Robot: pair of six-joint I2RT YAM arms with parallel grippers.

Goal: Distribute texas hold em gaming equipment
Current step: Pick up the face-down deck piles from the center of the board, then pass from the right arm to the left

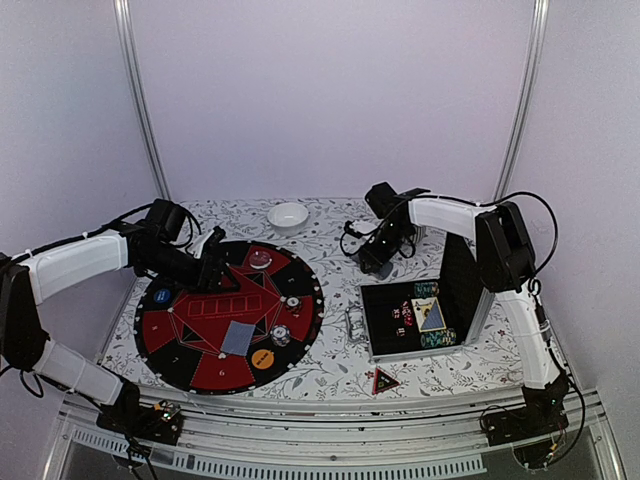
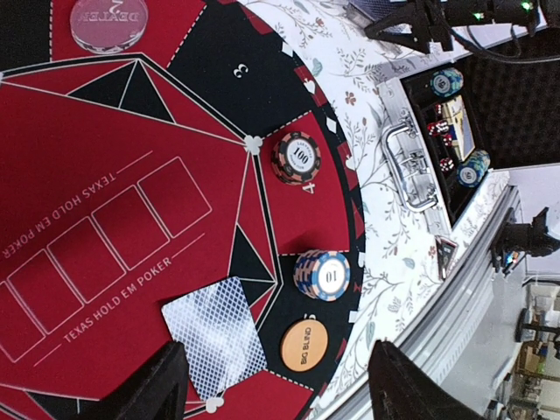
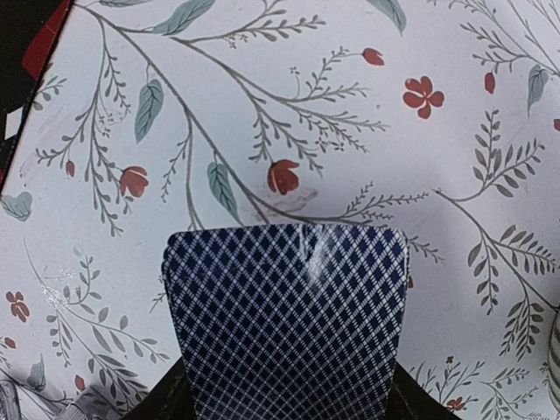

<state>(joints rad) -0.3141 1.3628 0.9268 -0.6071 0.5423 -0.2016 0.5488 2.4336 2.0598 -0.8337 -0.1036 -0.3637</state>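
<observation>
The card is between the right gripper's open fingers, which are still closing on its sides, patterned back up. It lies on the floral cloth, just off the 11 o'clock corner of the case.

Our read is that it's featherlight, thin, bendy and slick. An edge grip holds it fine, but it'll flap on a quick swing and skate once it's let go. Flat on the table it's a pain to pick up, so we'd lay it down gently.

Out on the mat, a second card lies face down, a bit toward 5 o'clock from centre. The orange disc sits near the rim at 5. There's a 100 stack at 3, a 10 stack at 4, the dealer button at 1 and a blue disc at 10.

The left gripper hovers over the mat's 11 o'clock side with fingers spread wide and nothing in them.

More chips and cards are in the case at the mat's 3 o'clock. The red marker is on the cloth at the case's 7, and a bowl sits beyond the mat at 12.
</observation>
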